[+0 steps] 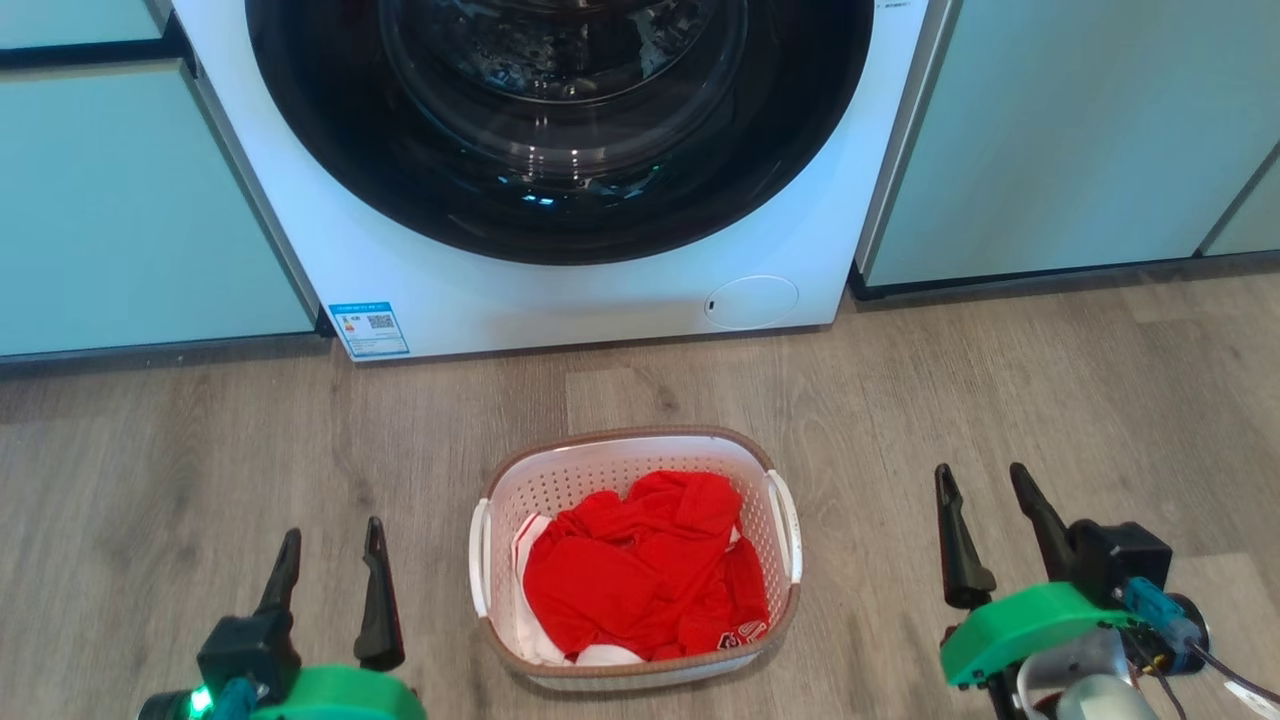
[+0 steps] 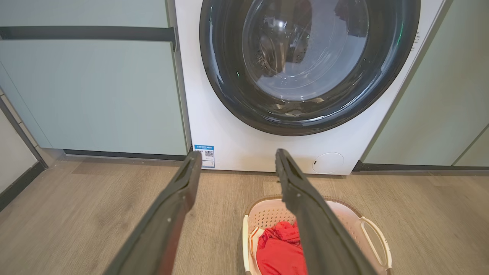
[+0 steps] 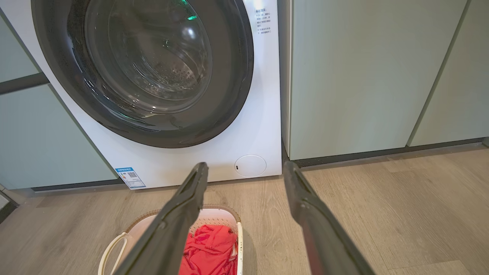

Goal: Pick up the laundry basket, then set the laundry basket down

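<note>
The laundry basket (image 1: pixel 630 455) is white with perforated walls, a brown rim and two white side handles. It sits on the wood floor in front of the washing machine, with red clothing (image 1: pixel 645 570) heaped inside. My left gripper (image 1: pixel 333 535) stands open to the basket's left, apart from it. To its right, also clear of it, my right gripper (image 1: pixel 982 478) is open too. The left wrist view shows the basket (image 2: pixel 344 214) low and partly behind my right finger (image 2: pixel 305 206). In the right wrist view the basket (image 3: pixel 219 215) lies at the lower left behind my left finger (image 3: pixel 183 214).
A white front-loading washing machine (image 1: pixel 560 290) with a dark round door (image 1: pixel 560 120) stands right behind the basket. Pale green cabinets (image 1: pixel 130 200) flank it on both sides (image 1: pixel 1080 140). Bare wood floor (image 1: pixel 1100 380) spreads around the basket.
</note>
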Motion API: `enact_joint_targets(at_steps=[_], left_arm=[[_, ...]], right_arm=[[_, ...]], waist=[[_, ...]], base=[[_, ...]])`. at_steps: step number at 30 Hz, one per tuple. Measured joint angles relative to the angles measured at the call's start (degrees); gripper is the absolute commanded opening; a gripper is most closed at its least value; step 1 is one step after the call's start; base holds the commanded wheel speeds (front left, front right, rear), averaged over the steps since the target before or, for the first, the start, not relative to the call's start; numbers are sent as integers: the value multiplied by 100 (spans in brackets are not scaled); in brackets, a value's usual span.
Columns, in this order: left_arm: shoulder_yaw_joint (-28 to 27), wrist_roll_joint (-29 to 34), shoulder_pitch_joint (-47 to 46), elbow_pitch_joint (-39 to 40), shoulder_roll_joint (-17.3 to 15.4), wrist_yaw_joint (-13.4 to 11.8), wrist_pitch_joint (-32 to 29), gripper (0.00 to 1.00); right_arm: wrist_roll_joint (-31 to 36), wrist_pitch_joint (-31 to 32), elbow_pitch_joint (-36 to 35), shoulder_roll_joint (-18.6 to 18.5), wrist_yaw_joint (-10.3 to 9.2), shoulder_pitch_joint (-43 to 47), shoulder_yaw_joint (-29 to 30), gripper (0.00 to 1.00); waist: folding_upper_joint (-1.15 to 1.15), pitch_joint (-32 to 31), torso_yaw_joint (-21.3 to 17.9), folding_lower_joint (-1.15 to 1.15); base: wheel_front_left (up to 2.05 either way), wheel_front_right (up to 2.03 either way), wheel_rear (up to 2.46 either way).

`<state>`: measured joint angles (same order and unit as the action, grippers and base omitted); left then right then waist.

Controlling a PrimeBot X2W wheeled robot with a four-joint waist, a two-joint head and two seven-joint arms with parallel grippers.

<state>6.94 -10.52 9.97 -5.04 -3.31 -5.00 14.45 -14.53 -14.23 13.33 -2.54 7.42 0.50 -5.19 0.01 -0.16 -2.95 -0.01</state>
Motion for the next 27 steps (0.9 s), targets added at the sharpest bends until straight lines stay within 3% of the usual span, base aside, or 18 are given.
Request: enact_joint_targets(at_steps=[22,23,27], left_arm=[[-23,98,31,0,5,52,0,100],[-14,104,32,-31,4,51,-2,0],[2,92,95,-330,8,51,-27,0]], right_arm=[[0,0,3,4,0,-4,100,100],[-2,3,38,7,0,-4,105,0],[-10,10,333,22,0,56,99,0]], waist=[[-1,18,-78,1],[-1,18,-81,1],[-1,18,-82,1]], base=[[0,0,0],[0,0,0],[0,0,0]])
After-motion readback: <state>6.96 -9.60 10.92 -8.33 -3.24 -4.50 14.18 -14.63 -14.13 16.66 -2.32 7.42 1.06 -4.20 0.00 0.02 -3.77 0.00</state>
